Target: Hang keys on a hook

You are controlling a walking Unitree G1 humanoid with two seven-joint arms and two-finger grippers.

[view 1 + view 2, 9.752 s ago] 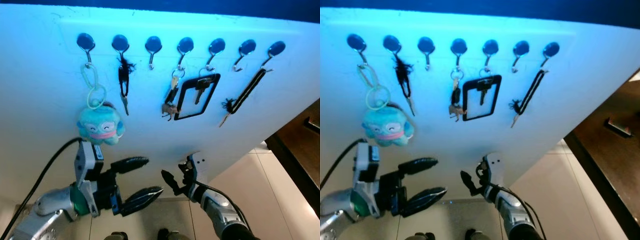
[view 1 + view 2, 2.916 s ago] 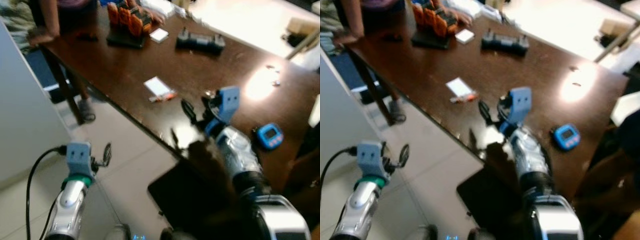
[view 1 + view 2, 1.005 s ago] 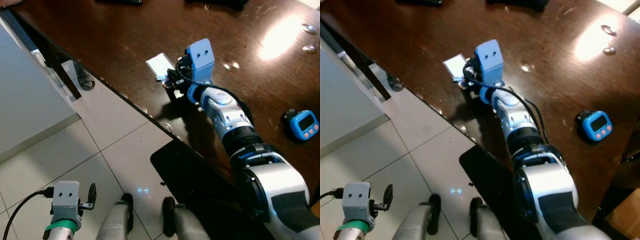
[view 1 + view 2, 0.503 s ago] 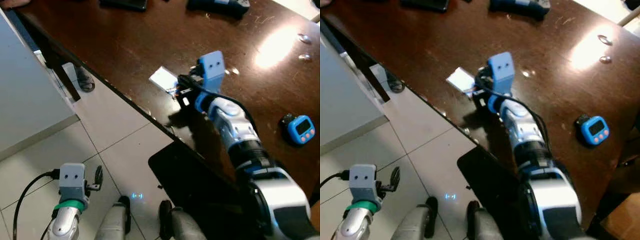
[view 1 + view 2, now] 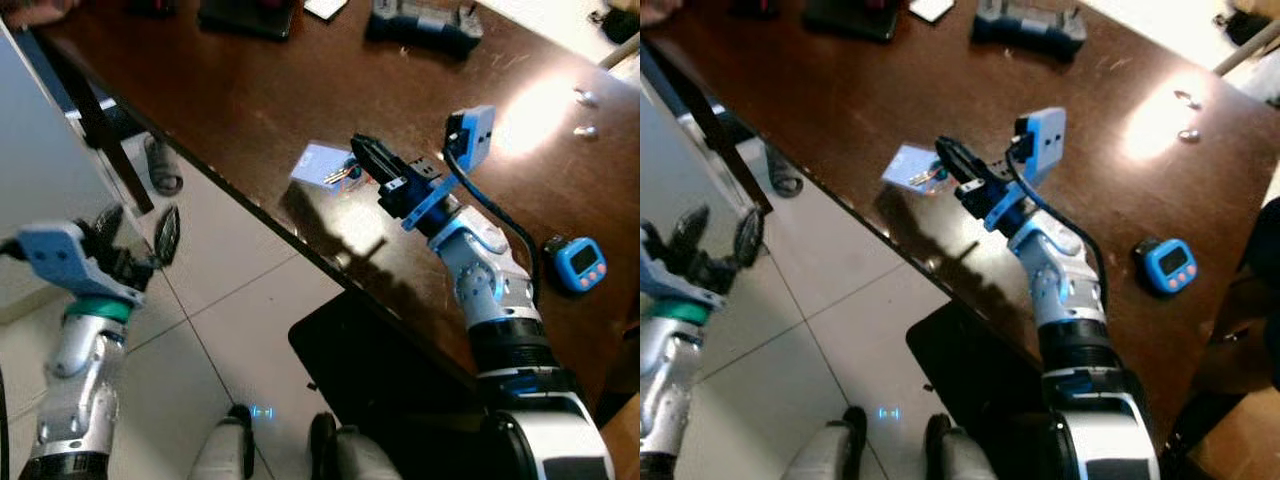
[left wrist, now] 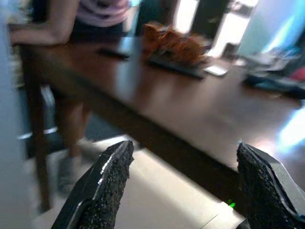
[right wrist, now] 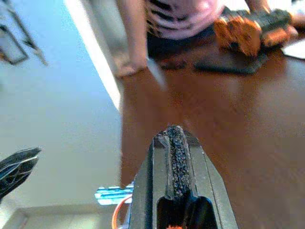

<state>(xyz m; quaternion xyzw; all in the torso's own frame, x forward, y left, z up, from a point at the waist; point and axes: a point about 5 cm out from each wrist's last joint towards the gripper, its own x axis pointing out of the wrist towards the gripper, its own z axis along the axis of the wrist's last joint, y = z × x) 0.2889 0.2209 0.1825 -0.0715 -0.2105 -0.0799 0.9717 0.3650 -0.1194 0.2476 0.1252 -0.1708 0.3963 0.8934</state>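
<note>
A dark brown wooden table (image 5: 250,90) runs diagonally across the scene, its near edge slanting from upper left down to lower right, with open pale tiled floor (image 5: 230,330) below it. A black mat (image 5: 380,370) lies on the floor against the table edge, beside the robot's 2 feet.

The right gripper (image 5: 362,158) reaches over the table near that edge, its 2 black fingers pressed together, pointing up and left. Just at their tips is 1 set of keys (image 5: 340,176) with a pale blue rectangular tag (image 5: 314,163); the tag's long axis runs roughly along the table edge. The fingers grip the keys.

The left gripper (image 5: 135,235) hangs over the floor, well apart from the table, fingers spread wide and holding nothing.

Further along the table sit 1 blue timer (image 5: 581,260) and 1 black device (image 5: 420,25).
</note>
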